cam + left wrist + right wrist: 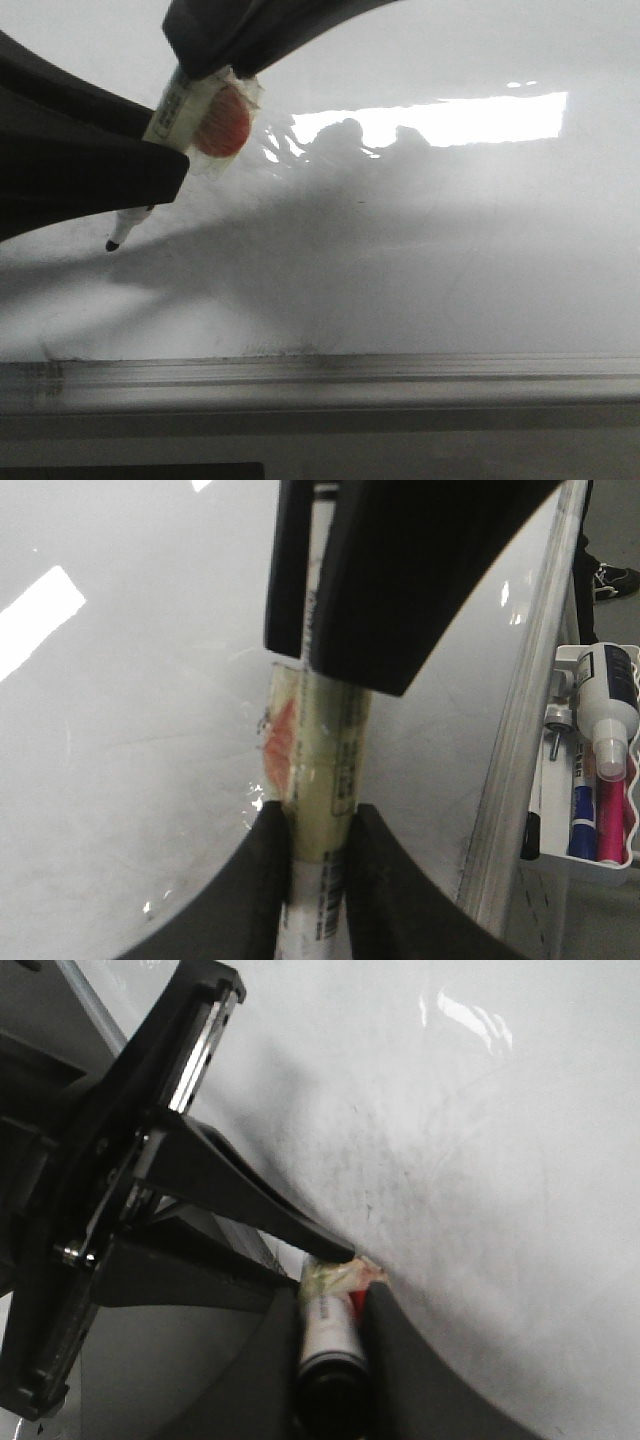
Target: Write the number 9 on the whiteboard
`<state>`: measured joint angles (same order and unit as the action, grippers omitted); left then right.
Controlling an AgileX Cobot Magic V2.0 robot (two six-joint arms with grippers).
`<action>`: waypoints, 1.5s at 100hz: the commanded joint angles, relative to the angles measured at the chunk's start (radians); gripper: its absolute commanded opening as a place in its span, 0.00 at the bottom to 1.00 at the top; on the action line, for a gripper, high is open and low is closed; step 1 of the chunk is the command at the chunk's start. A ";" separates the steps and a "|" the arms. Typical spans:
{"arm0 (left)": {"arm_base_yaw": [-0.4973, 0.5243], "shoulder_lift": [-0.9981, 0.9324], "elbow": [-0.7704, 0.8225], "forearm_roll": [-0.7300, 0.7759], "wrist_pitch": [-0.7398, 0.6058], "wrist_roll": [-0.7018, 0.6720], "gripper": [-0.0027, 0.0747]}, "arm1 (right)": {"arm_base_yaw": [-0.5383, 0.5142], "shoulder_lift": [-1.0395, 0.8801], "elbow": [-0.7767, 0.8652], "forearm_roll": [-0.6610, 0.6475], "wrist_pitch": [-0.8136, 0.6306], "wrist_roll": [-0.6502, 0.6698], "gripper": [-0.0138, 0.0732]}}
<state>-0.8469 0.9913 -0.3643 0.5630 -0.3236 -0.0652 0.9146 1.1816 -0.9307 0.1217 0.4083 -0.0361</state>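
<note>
Both grippers are pinching the same marker [185,125], which is the whole logic of this pose. From the front view, the left gripper [150,165] comes in from nine o'clock and clamps the barrel low down, near the writing end, while the right gripper [215,68] reaches in from twelve o'clock and grips the upper part, where clear tape and an orange patch [222,122] wrap the barrel. Neither pair of jaws is spread; each is pressed onto the pen, as the left wrist view confirms, with one gripper [320,825] on either length of the barrel.

Two holds likely serve stiffness: a single pinch lets a round pen twist once the tip drags, and a second grip further up resists that (the tape probably adds friction or bulk for the same reason).

The marker leans with its black tip [112,245] pointing toward seven o'clock, close over the whiteboard [450,260]; whether it touches the surface I cannot tell, though its shadow lies just beside it.

No number 9 is visible: the whiteboard shows only faint grey smudges, glare at about one o'clock, and its metal rail [320,372] along the six o'clock edge. I judge writing has not started, and the loop needs room to the right of the tip.

A tray of spare markers [595,780] hangs beyond the rail.
</note>
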 commanded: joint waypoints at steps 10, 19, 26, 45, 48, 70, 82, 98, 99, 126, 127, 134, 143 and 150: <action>0.002 -0.015 -0.032 -0.024 -0.014 -0.013 0.29 | 0.000 -0.016 -0.035 -0.002 -0.058 -0.010 0.09; 0.002 -0.051 -0.032 -0.053 0.065 -0.013 0.37 | 0.000 -0.024 -0.035 -0.002 -0.051 -0.010 0.09; 0.002 -0.108 -0.032 -0.113 0.116 -0.013 0.40 | -0.007 -0.041 -0.035 -0.003 -0.039 -0.010 0.09; 0.004 -0.309 -0.032 -0.239 0.237 -0.013 0.41 | -0.082 -0.144 -0.038 -0.008 -0.036 -0.008 0.09; 0.004 -0.335 -0.032 -0.248 0.245 -0.013 0.41 | -0.099 -0.161 -0.039 -0.008 -0.036 -0.005 0.09; 0.004 -0.417 -0.032 -0.250 0.257 -0.013 0.40 | -0.259 -0.204 -0.049 -0.008 -0.023 0.042 0.09; 0.004 -0.417 -0.032 -0.285 0.256 -0.013 0.40 | -0.296 -0.162 -0.094 -0.008 0.007 0.044 0.09; 0.004 -0.415 -0.032 -0.285 0.248 -0.013 0.40 | -0.288 -0.043 -0.165 -0.008 0.021 0.044 0.09; 0.004 -0.415 -0.032 -0.285 0.248 -0.013 0.40 | -0.286 -0.038 -0.168 -0.008 0.033 0.044 0.09; 0.004 -0.415 -0.032 -0.285 0.248 -0.013 0.40 | -0.262 -0.059 -0.199 -0.105 0.220 0.064 0.09; 0.004 -0.415 -0.032 -0.285 0.248 -0.013 0.40 | -0.262 -0.066 -0.202 -0.110 0.218 0.065 0.09; 0.004 -0.415 -0.032 -0.285 0.248 -0.013 0.40 | -0.283 -0.093 -0.229 -0.122 0.215 0.071 0.09; 0.004 -0.415 -0.032 -0.285 0.248 -0.013 0.40 | -0.301 -0.098 -0.266 -0.134 0.210 0.071 0.09; 0.004 -0.415 -0.032 -0.285 0.248 -0.013 0.40 | -0.303 -0.089 -0.271 -0.131 0.212 0.071 0.09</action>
<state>-0.8469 0.5743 -0.3657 0.2899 0.0000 -0.0685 0.6230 1.1025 -1.1601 0.0306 0.6828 0.0353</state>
